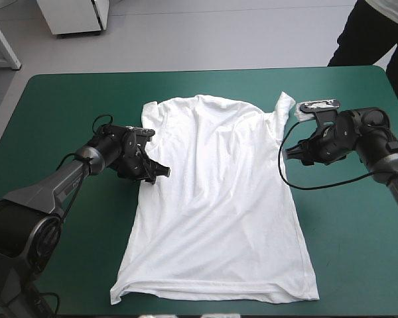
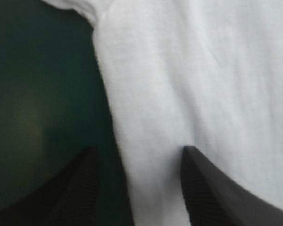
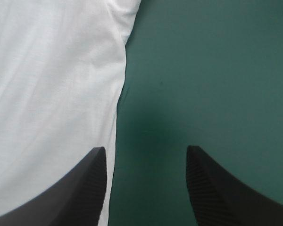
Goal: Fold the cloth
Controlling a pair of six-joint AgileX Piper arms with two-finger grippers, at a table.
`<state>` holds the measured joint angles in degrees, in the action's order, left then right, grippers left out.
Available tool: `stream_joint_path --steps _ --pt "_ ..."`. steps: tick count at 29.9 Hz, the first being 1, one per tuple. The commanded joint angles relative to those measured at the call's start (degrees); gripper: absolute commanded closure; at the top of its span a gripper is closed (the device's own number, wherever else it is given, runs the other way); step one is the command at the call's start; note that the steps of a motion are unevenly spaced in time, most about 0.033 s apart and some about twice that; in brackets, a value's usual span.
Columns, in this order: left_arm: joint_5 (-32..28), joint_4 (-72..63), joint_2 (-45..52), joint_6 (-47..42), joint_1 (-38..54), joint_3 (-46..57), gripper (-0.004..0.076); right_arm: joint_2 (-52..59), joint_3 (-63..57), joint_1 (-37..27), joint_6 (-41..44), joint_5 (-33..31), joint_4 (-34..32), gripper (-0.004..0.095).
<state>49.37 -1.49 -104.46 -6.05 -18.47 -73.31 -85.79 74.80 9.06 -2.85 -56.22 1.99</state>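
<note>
T-shirt [image 1: 215, 199]: white, short-sleeved, spread flat at the middle of the frame on the teal-green bench [image 1: 66, 106]. Collar toward the top of the frame, hem [image 1: 212, 291] near the bottom edge. A few soft creases run down the body. One sleeve [image 1: 285, 106] sticks out at upper right; the other, at upper left, looks tucked in against the body.

Left gripper [image 1: 158, 174]: low at the shirt's left side edge, below the armpit. Open. In its wrist view one black finger is over bare cover and the other over white cloth, so the edge runs between them.

Right gripper [image 1: 290, 152]: still high, just outside the opposite side edge, slightly nearer the top of the frame. Open too. In its wrist view one finger appears at the cloth's border, the other over cover.

Judgement: the left gripper straddles a side edge at about chest level and the right is still high, just outside the other edge, likely so that each can pinch its edge for a fold. Nothing is gripped yet. Folding looks not yet begun.

Risk: a finger may slide over the thin cloth lying flat and catch only the top layer.
</note>
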Motion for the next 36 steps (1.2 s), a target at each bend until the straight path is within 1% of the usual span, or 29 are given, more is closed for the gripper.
stream_joint_path --steps 1,4,6,10,14,19,22,25,27,30,32,33,35,36 --pt "-1.8 -2.9 -0.5 -0.4 -0.1 -0.8 0.0486 -0.8 2.0 -0.4 -1.4 2.8 -0.3 0.0408" --pt "-1.9 -3.3 -2.0 -0.4 -0.1 -0.8 0.0648 -3.7 2.0 -0.4 -2.2 3.2 0.2 0.0407" --pt "-1.9 -3.3 -3.2 -0.1 -0.1 -0.8 0.0735 -5.5 2.0 -0.4 -3.2 3.5 2.1 0.0405" --pt "-1.7 -4.1 -4.8 0.2 -0.1 -0.8 0.0734 -8.4 2.0 -0.4 -6.6 5.2 7.0 0.0376" --pt "-2.1 -5.1 -5.0 1.5 -0.1 -0.8 0.0734 -11.3 2.0 -0.4 -7.5 5.4 7.7 0.0352" --pt "-2.1 -5.1 -5.0 1.5 -0.1 -0.8 0.0734 -14.1 2.1 -0.3 -8.6 6.9 9.9 0.0352" --pt "-2.1 -5.1 -5.0 1.5 -0.1 -0.8 0.0734 -16.0 2.7 -0.3 -10.0 6.3 11.1 0.0352" --pt "-2.3 -5.1 -5.0 1.6 -0.1 -0.8 0.0734 -18.1 4.2 0.8 -10.3 5.4 10.5 0.0352" --pt "-2.5 -5.1 -5.0 1.7 -0.1 -0.8 0.0734 -19.7 5.2 2.3 -10.4 4.8 8.8 0.0353" --pt "-2.5 -4.9 -5.0 2.4 -0.1 -0.8 0.0734 -22.6 6.3 5.1 -8.0 4.6 5.7 0.0353" --pt "-2.1 -4.9 -5.0 2.7 -0.1 -0.8 0.0734 -24.5 6.6 6.3 -7.5 4.4 5.6 0.0355" --pt "-2.0 -4.9 -5.0 2.7 -0.1 -0.8 0.0734 -25.5 6.6 6.9 -6.9 4.4 5.7 0.0364" --pt "-1.9 -4.9 -5.0 2.8 -0.1 -0.8 0.0734 -27.2 6.6 7.6 -5.4 4.2 5.9 0.0419" --pt "-1.9 -4.9 -5.0 2.8 -0.1 -0.8 0.0734 -27.8 6.6 7.7 -5.2 3.7 6.4 0.0476"
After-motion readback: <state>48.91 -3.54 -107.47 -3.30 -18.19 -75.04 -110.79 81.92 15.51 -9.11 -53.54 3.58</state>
